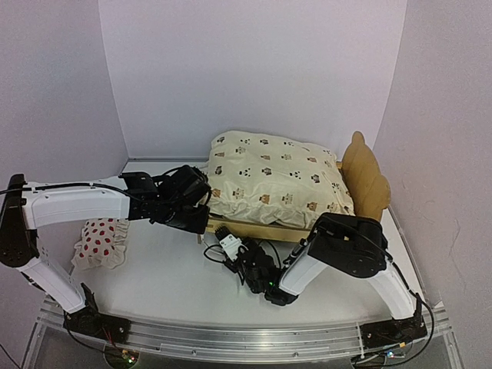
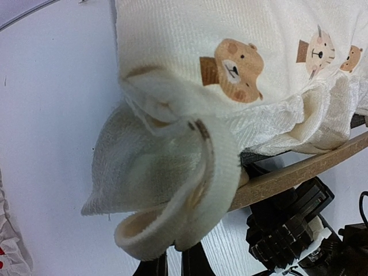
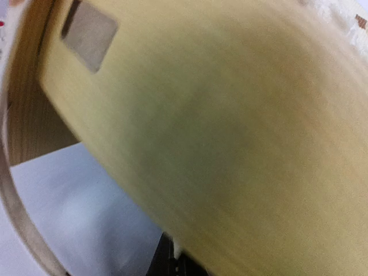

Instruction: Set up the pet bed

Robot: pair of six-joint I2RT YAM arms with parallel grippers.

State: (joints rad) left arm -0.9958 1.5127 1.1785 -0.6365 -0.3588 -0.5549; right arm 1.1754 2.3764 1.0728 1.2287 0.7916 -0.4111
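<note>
The pet bed point(image 1: 366, 181) stands at the back of the table, its bear-ear headboard on the right. The cream bear-print cushion point(image 1: 273, 177) lies on it and hangs over its left end. My left gripper point(image 1: 201, 201) is shut on the cushion's ruffled corner point(image 2: 172, 190), fingers together under the fold at the left gripper point(image 2: 174, 263). My right gripper point(image 1: 223, 234) is low against the front rail point(image 1: 265, 228). In the right wrist view the bed's plywood point(image 3: 230, 115) fills the frame, blurred. The right gripper point(image 3: 181, 260) is shut right beside it; a hold on the wood cannot be made out.
A small white pillow with red spots point(image 1: 100, 240) lies on the table at the left, near the left arm. White walls close in behind and on both sides. The right arm's black wrist point(image 2: 287, 230) sits just under the bed rail point(image 2: 299, 172).
</note>
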